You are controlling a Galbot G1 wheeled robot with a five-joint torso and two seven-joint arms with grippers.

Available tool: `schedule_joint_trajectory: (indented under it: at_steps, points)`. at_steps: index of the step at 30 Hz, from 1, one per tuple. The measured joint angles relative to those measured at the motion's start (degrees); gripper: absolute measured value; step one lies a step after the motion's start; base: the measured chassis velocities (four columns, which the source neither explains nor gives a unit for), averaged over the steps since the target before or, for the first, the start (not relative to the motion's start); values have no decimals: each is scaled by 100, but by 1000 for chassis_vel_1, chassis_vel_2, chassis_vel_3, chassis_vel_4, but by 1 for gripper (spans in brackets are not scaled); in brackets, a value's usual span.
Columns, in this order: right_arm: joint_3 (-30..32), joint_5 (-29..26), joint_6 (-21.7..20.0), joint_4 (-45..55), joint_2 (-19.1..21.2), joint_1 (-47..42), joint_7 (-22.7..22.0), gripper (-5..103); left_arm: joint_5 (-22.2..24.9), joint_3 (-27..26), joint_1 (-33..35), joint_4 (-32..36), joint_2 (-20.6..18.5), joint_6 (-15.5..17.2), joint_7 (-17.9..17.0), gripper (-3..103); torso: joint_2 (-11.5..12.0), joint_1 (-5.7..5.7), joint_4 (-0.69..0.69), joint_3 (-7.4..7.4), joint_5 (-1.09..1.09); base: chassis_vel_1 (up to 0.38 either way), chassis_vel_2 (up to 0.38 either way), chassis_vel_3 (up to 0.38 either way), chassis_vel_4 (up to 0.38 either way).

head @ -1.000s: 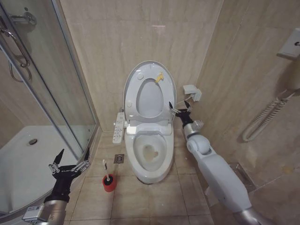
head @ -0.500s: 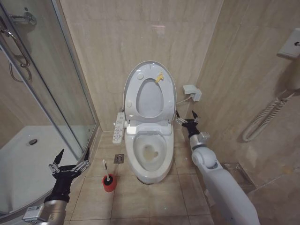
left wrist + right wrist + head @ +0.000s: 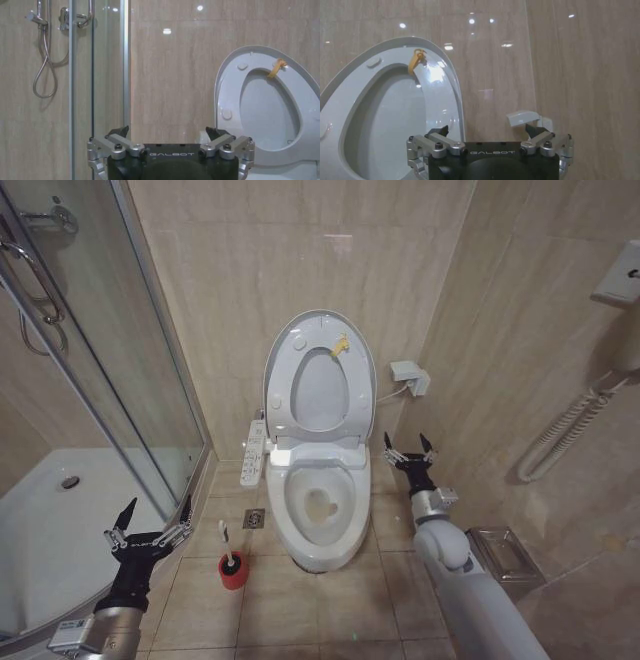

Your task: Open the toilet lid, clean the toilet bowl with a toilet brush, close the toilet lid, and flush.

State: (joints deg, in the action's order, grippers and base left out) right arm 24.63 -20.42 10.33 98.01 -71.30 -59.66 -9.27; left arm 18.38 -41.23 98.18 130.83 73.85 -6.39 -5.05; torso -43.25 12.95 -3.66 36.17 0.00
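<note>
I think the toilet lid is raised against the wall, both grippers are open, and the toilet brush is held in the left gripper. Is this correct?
Not quite. The toilet brush stands in its red holder on the floor beside the toilet bowl, as the head view shows. The left gripper is open and empty. The toilet lid is raised, and the right gripper is open.

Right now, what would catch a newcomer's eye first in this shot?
The toilet lid stands raised against the back wall, with the seat ring up too, leaving the toilet bowl open in the middle of the head view. The right gripper hovers open beside the bowl's right side, touching nothing. On the floor to the bowl's left, the toilet brush stands in its red holder, with the open left gripper nearby.
</note>
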Motion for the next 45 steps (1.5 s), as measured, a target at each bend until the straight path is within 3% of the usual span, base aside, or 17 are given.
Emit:
schedule_joint_trajectory:
  at_steps: [16,36,45]
  points:
    - [186,189,192,542,-23,-805,105,100,0,0,0,0,0,0,0,100,0,0,0,0,0,0,0,0,0]
    - [334,497,496,881,-480,-1595,284,100,0,0,0,0,0,0,0,100,1,0,0,0,0,0,0,0,0]
    - [496,521,455,1147,-451,-1798,125,100,0,0,0,0,0,0,0,100,1,0,0,0,0,0,0,0,0]
